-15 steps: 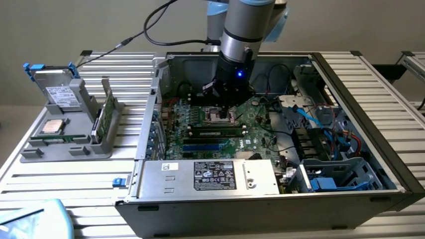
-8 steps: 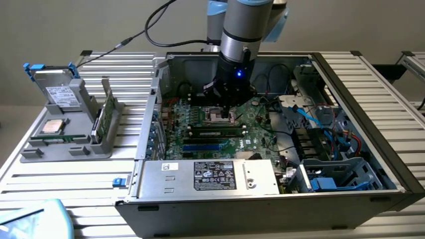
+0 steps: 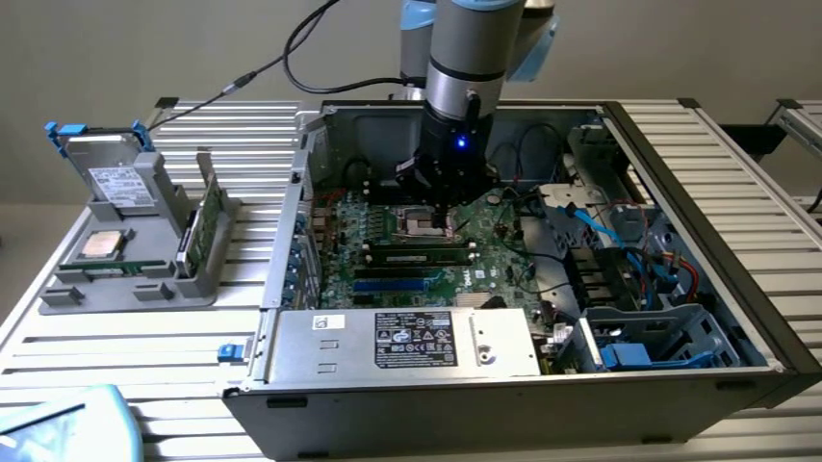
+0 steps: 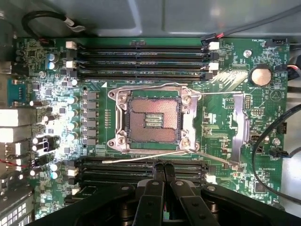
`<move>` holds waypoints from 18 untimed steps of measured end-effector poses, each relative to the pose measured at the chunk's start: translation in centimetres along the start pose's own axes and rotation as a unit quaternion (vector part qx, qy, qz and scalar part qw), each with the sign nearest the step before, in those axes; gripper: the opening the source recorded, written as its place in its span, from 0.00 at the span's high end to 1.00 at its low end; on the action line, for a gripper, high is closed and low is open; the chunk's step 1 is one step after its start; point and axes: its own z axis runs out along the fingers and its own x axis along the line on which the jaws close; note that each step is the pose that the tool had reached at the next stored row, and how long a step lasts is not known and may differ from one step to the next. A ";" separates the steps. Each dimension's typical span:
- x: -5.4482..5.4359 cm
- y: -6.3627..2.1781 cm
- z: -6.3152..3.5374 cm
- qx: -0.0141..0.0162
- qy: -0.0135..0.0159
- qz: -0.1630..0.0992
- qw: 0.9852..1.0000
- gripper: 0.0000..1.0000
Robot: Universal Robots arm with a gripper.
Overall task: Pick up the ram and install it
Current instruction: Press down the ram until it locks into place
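The end effector [image 4: 164, 170], clenched and empty, hangs over the memory slots [image 4: 141, 170] beside the open CPU socket [image 4: 151, 120]; the ram [image 3: 206, 207] stands well apart, outside the case wall [image 3: 298, 183].

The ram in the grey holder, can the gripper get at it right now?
Probably not directly: the gripper is shut, down inside the case, whose wall stands between. The ram stands uncovered.

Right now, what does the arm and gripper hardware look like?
The arm is a silver-grey cylinder with pale blue joint caps up top. Below it sits a black wrist block with a small blue light, and black cables loop off behind. The gripper is black, with two slim fingers tapering to narrow tips.
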 end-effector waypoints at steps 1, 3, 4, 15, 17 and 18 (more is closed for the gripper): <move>0.0 0.00 0.00 0.000 -0.002 0.003 1.000 0.90; 0.0 0.00 0.01 -0.001 -0.003 0.009 1.000 0.90; 0.0 0.00 0.01 -0.001 -0.004 0.010 1.000 0.90; 1.2 -0.81 -0.04 -0.001 -0.006 0.010 1.000 0.90; 1.3 -1.21 -0.07 -0.002 -0.008 0.010 1.000 0.90; 1.4 -1.43 -0.10 -0.002 -0.008 0.010 1.000 0.90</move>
